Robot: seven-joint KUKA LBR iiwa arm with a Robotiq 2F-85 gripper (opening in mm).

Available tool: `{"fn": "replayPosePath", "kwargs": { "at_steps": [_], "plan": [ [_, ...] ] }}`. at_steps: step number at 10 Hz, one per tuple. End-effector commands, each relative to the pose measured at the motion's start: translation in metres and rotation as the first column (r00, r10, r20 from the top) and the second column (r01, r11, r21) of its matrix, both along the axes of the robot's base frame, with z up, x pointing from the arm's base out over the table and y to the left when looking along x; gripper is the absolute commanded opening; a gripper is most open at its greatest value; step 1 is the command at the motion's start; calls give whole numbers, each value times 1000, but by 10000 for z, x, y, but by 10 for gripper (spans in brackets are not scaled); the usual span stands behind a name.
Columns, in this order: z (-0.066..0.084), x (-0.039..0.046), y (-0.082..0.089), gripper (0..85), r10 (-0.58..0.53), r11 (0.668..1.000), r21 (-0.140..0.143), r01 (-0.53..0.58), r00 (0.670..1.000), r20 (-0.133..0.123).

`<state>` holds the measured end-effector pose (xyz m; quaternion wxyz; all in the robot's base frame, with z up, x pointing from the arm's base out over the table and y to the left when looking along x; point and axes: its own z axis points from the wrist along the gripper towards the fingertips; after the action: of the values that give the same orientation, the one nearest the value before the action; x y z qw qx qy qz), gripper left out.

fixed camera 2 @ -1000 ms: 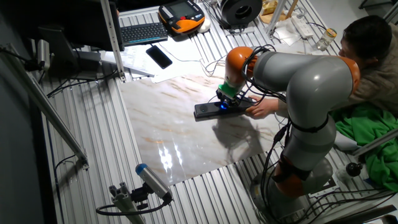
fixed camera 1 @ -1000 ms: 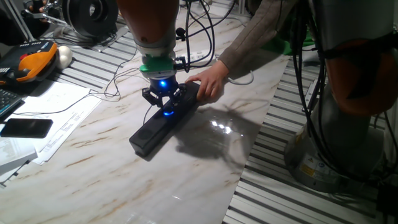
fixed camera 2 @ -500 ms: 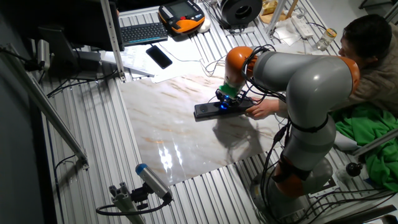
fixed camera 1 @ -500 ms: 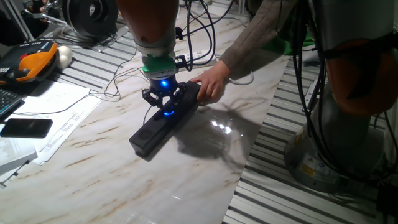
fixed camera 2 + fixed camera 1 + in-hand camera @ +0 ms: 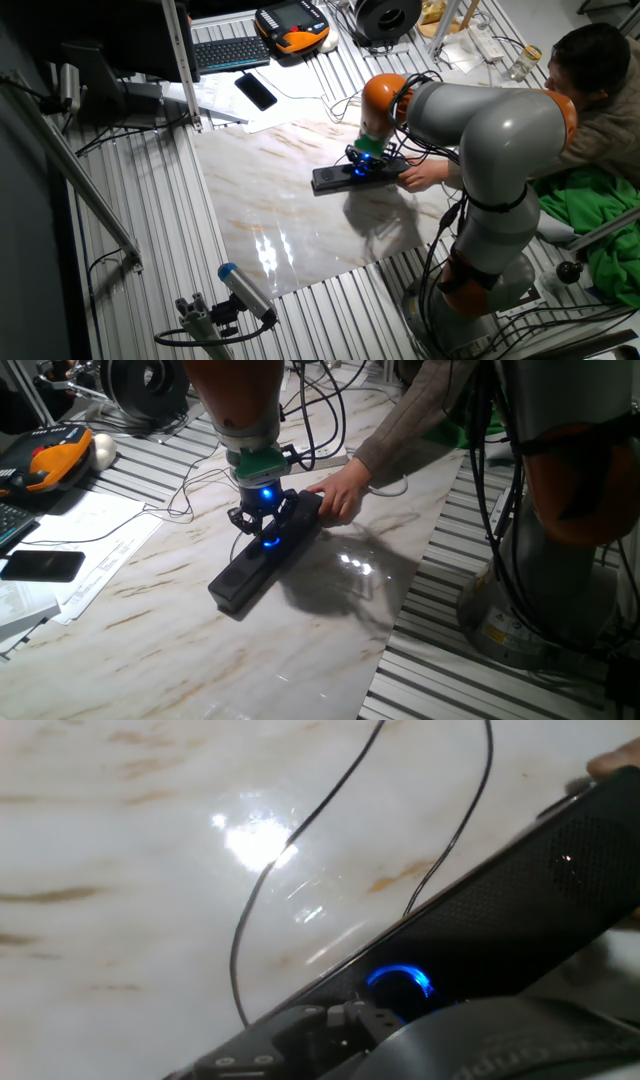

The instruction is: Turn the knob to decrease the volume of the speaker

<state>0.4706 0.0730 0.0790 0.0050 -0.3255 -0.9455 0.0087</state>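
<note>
The speaker (image 5: 262,560) is a long black bar lying diagonally on the marble table top (image 5: 200,650); it also shows in the other fixed view (image 5: 335,178). The knob (image 5: 270,541) glows blue on its top face. My gripper (image 5: 264,530) stands straight down over it, fingers closed around the knob, its own blue light above. In the other fixed view the gripper (image 5: 358,165) sits on the speaker's middle. In the hand view the knob's blue ring (image 5: 400,982) shows on the speaker (image 5: 520,910), and the thin black cable (image 5: 262,880) runs over the marble.
A person's hand (image 5: 335,495) holds the speaker's far end, seen also in the other fixed view (image 5: 415,178). Papers (image 5: 80,550), a phone (image 5: 40,565) and an orange-black pendant (image 5: 45,465) lie to the left. Cables (image 5: 190,500) trail behind the gripper.
My wrist has turned a little about its own axis over the knob. The speaker and the person's hand stay where they were.
</note>
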Motion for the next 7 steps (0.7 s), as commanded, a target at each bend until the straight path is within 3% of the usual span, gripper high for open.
{"fn": "replayPosePath", "kwargs": {
  "at_steps": [1,5,7],
  "plan": [
    [13,6,6,0,15,1000,-5,-15,1000,2],
    [24,0,25,0,109,994,-25,-110,994,-7],
    [23,1,25,0,117,993,-21,-117,993,-7]
  ]
}}
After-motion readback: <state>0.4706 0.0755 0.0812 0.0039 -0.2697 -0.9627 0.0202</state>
